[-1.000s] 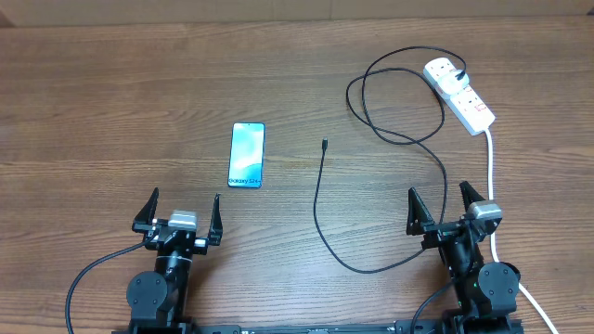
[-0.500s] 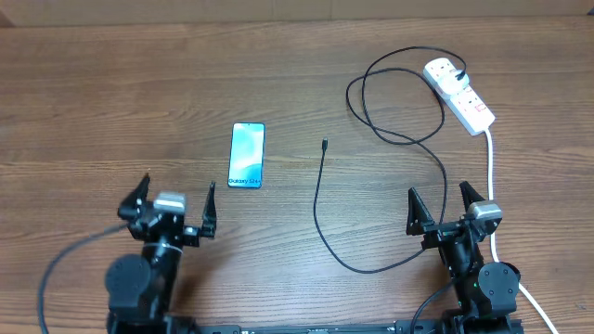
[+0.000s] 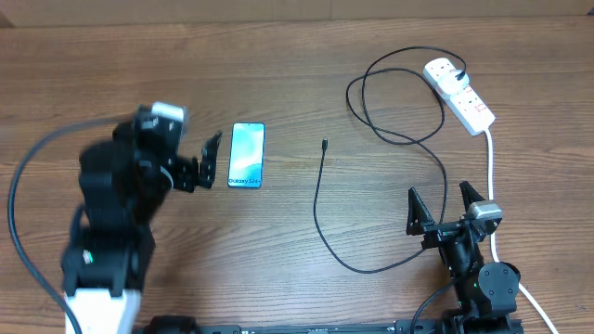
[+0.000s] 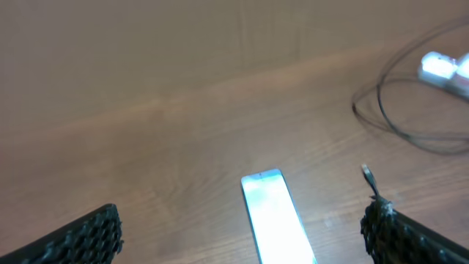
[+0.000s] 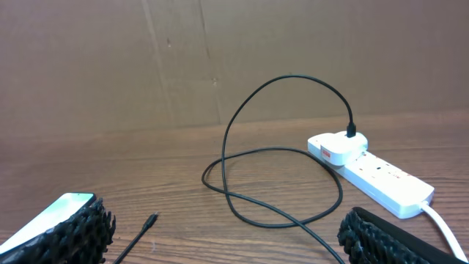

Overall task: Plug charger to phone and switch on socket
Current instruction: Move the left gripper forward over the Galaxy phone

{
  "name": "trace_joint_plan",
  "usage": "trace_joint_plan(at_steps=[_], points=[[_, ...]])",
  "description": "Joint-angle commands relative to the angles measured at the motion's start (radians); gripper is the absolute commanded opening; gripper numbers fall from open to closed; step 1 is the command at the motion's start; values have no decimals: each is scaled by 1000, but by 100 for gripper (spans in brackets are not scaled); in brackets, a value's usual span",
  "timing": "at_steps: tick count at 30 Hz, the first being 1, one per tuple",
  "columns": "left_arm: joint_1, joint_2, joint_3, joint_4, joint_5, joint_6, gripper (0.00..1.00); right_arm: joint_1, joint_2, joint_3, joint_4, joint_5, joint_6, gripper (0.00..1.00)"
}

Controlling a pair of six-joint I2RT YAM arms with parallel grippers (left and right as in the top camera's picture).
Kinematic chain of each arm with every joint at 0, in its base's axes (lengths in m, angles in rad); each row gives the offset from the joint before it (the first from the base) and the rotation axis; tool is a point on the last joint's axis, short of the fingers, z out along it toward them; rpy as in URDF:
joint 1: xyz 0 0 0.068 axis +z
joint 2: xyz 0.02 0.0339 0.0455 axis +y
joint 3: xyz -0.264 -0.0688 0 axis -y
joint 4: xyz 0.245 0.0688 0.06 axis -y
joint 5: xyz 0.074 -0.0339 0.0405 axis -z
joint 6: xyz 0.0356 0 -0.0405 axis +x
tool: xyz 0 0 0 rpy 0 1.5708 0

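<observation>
Phone point(image 3: 247, 155) flat; left jaws spread wide high above the table.

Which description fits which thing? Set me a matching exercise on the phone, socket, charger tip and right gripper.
Things:
1. phone
2. socket
3. charger tip
4. right gripper

Descriptions:
A. white with red marks, far right
B. open, holding nothing, near right
C. black, lying loose, plugged into nothing
D. light blue screen facing up, left of centre

Pairs: 1-D, 2-A, 3-C, 4-B.
</observation>
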Motion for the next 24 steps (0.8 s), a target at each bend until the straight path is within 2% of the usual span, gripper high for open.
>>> trace_joint_plan(at_steps=[1, 6, 8, 24], points=[[4, 150, 224, -134, 48, -11, 100, 5, -8, -10, 4, 0, 3, 100], [4, 394, 566, -460, 105, -10, 100, 5, -8, -10, 4, 0, 2, 100], [4, 455, 643, -526, 138, -10, 100, 5, -8, -10, 4, 0, 3, 100], [3, 641, 671, -560, 191, -18, 100, 5, -8, -10, 0, 35, -1, 100]])
